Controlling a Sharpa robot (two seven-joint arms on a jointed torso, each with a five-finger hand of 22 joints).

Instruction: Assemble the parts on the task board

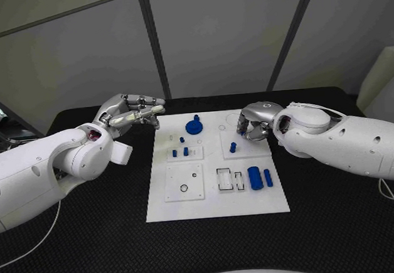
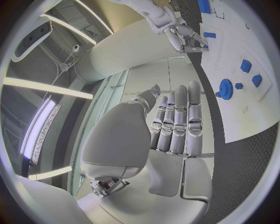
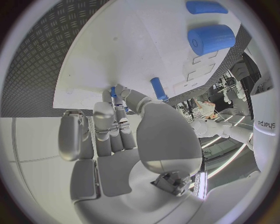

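Reaching over the far right part of the task board (image 1: 216, 207), the right hand (image 1: 255, 125) pinches a small blue peg (image 3: 113, 92) at its fingertips, close to an upright blue pin (image 1: 233, 147). The left hand (image 1: 132, 113) hovers beside the board's far left corner, fingers curled, holding nothing. A tilted peg could jam or slip from so slight a pinch.

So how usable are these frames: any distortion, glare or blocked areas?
Head view: evenly lit, task board straight-edged and readable. Left wrist view: fisheye bends the board's edge; bright ceiling lights glare. Right wrist view: right hand blocks the middle; blue cylinder looms large.
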